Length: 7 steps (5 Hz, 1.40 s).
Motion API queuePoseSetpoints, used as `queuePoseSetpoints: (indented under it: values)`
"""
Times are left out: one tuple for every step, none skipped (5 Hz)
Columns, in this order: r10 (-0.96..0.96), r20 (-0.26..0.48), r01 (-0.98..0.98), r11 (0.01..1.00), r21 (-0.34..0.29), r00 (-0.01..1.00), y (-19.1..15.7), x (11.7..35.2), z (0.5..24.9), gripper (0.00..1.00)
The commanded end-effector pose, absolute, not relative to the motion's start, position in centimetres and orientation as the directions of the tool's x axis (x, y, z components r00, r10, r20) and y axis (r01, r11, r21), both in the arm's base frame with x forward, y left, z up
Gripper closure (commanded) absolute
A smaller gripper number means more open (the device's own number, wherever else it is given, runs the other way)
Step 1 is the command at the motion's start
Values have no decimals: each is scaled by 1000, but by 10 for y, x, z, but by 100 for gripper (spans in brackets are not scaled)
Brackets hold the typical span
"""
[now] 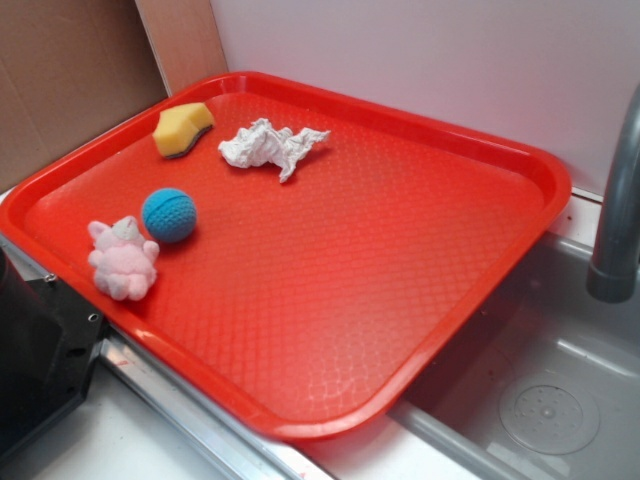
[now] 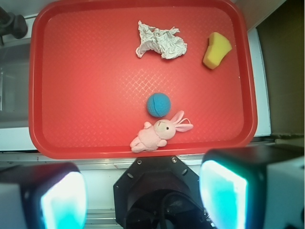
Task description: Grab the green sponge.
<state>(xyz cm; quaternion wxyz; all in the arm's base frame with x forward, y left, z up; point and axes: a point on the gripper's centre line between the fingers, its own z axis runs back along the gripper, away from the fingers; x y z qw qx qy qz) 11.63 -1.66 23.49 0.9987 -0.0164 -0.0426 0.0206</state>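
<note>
You only see the gripper [image 2: 143, 193] in the wrist view, its 2 fingers [image 2: 59, 198] spread wide and holding nothing; the exterior view shows the sponge's dark scouring layer. The green sponge [image 2: 216, 50] sits in the red tray's [image 2: 95, 95] corner near the crumpled paper [image 2: 159, 42], well apart from the fingers.

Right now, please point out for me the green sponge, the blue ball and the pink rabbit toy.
green sponge [image 2: 216, 49], wrist view, on its yellow foam top.
blue ball [image 2: 158, 105], wrist view, on the middle of its knitted surface.
pink rabbit toy [image 2: 155, 136], wrist view, on its body.
</note>
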Motion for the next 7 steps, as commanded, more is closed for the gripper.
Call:
queuePoseSetpoints:
  values:
    - [42,84,-40,999,-35,996,-17,116,235,0]
    - [226,93,-224,974,-30,970,-12,125,224,0]
    - [424,104,-424,905,-20,900,5,142,208,0]
    - [545,135,-546,837,-32,828,22,156,190,0]
    - [648,204,-652,756,-56,734,43,169,176,0]
    - [723,229,-732,679,-58,652,67,183,152,0]
    - [755,200,-766,642,-35,624,93,197,125,0]
